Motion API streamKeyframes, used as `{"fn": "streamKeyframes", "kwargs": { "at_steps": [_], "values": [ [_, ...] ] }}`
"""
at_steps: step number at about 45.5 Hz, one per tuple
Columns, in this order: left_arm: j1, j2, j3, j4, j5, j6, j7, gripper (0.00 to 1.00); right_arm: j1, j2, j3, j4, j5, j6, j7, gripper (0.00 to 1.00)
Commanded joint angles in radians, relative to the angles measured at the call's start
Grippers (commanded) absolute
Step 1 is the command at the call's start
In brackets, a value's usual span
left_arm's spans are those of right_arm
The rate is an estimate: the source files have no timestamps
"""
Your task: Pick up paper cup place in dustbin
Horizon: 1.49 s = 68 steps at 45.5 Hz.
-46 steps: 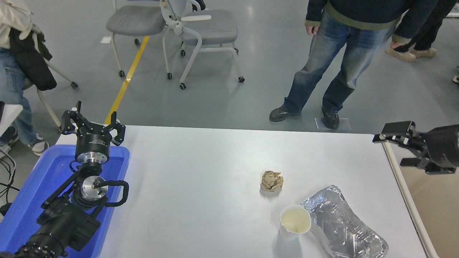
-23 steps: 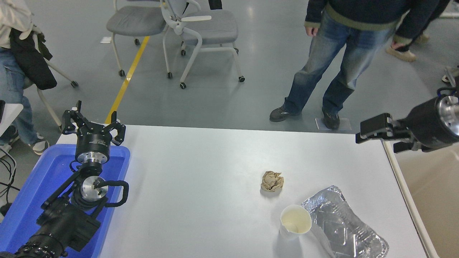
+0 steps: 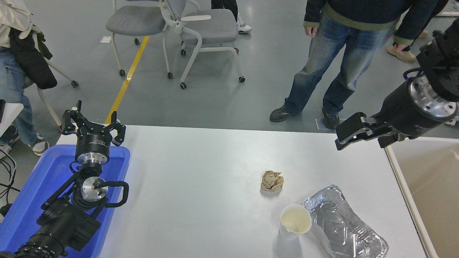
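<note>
The paper cup (image 3: 294, 221) stands upright on the white table (image 3: 197, 186) near the front, its cream inside showing, right beside a crushed foil tray. The dustbin (image 3: 407, 195) stands off the table's right edge, with an off-white rim and a beige inside. My right gripper (image 3: 358, 139) is open and empty. It hangs above the table's far right corner, well behind and to the right of the cup. My left gripper (image 3: 92, 125) is open and parked at the far left, over a blue tray.
A crumpled brown paper ball (image 3: 271, 180) lies behind the cup. The crushed silver foil tray (image 3: 342, 226) touches the cup's right side. The blue tray (image 3: 39, 186) sits at the left edge. A person (image 3: 344, 53) stands beyond the far edge, near several chairs.
My right arm has risen and swung left, from over the dustbin's rim to above the table's far right corner. The cup, ball, foil tray and left arm have not moved.
</note>
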Motion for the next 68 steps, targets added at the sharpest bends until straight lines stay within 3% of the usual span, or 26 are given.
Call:
{"fn": "streamKeyframes", "kwargs": {
  "at_steps": [1, 17, 45, 68],
  "values": [
    [-0.001, -0.001, 0.0, -0.001, 0.0, 0.0, 0.0, 0.99, 0.016, 0.06, 0.023, 0.001, 0.027, 0.025, -0.001, 1.0],
    [0.001, -0.001, 0.0, 0.0, 0.0, 0.002, 0.0, 0.99, 0.017, 0.087, 0.035, -0.001, 0.105, 0.024, -0.001, 1.0],
    [-0.001, -0.001, 0.0, 0.0, 0.0, 0.002, 0.0, 0.99, -0.28, 0.217, 0.058, -0.157, 0.091, -0.13, 0.001, 1.0],
    [-0.001, -0.001, 0.002, 0.005, 0.0, 0.002, 0.0, 0.99, -0.412, 0.191, 0.055, -0.137, 0.071, -0.148, 0.008, 1.0]
  ]
}}
